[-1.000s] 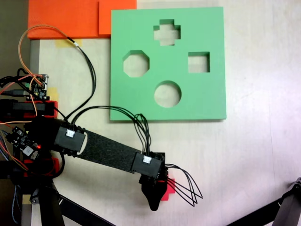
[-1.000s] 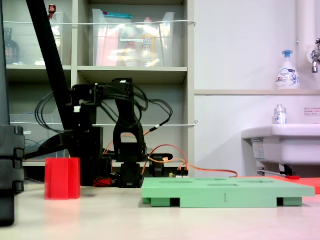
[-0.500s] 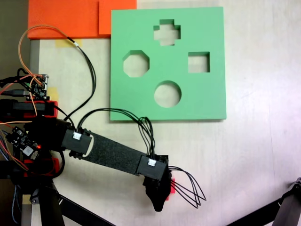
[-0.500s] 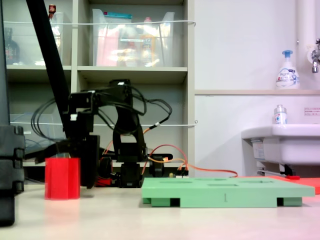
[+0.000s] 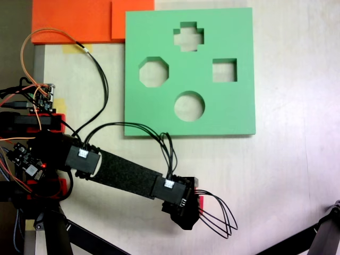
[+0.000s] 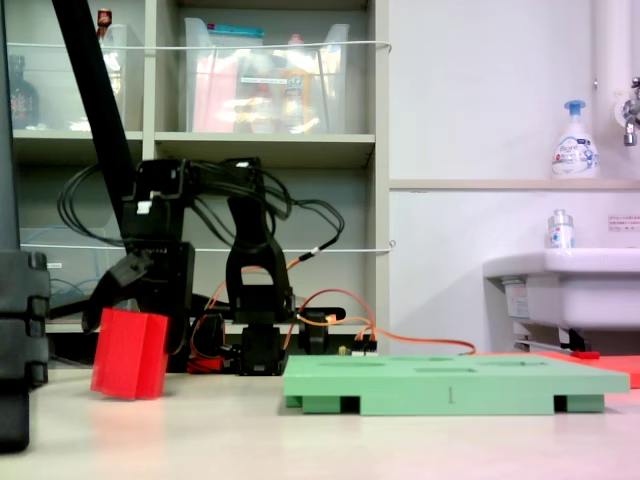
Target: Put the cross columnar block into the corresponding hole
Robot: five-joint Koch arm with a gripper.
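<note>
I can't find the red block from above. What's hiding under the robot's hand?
Under the gripper in a fixed view, a red sliver peeks out. The side view shows the whole cross columnar block, tilted. How the jaws meet it is hidden.

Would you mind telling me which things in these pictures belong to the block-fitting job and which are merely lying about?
Belongs to the job:
- red cross block, tilted on the table, end effector at it
- cross-shaped hole
- green board

Lying about:
- orange foam sheets
- octagonal hole, square hole, round hole
- soap bottle
- sink
- shelf bins
</note>
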